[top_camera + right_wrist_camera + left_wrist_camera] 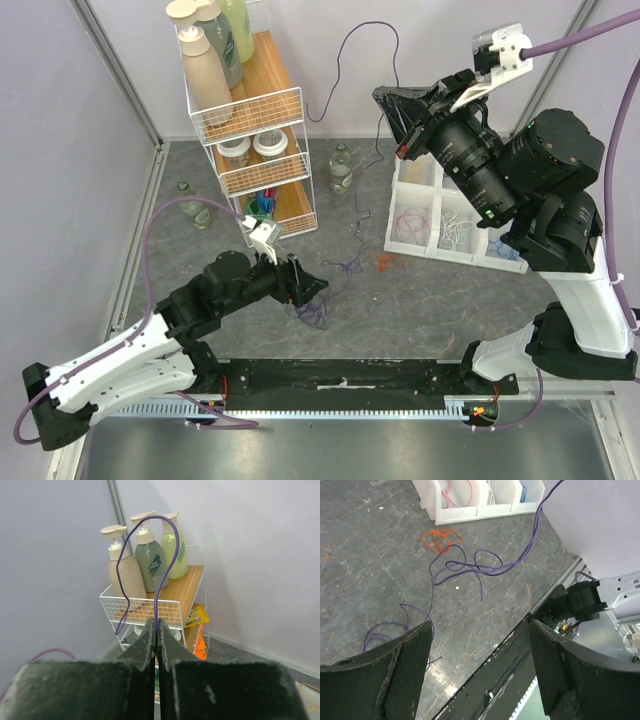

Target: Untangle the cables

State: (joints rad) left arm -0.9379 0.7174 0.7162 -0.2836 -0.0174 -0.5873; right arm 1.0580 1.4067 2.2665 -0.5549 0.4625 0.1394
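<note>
My right gripper (386, 98) is raised high at the back and shut on a purple cable (362, 30). The cable arcs above the jaws and hangs down on the left. In the right wrist view the right gripper (156, 623) pinches this purple cable (161, 555). More purple cable (345, 265) lies in loose loops on the table, with a small tangle (313, 313) by my left gripper (308, 285). The left gripper (480, 630) is open and empty, well above the middle of the table. The purple loops (465, 567) lie beyond it, and a strand rises at the upper right. An orange cable (440, 539) lies beside them.
A white divided bin (432, 250) with sorted cables stands at the right, also in the left wrist view (455, 515). A wire rack (255, 120) with pump bottles (208, 62) stands at the back left. Small jars (340, 170) stand on the rack. A black rail (340, 375) runs along the near edge.
</note>
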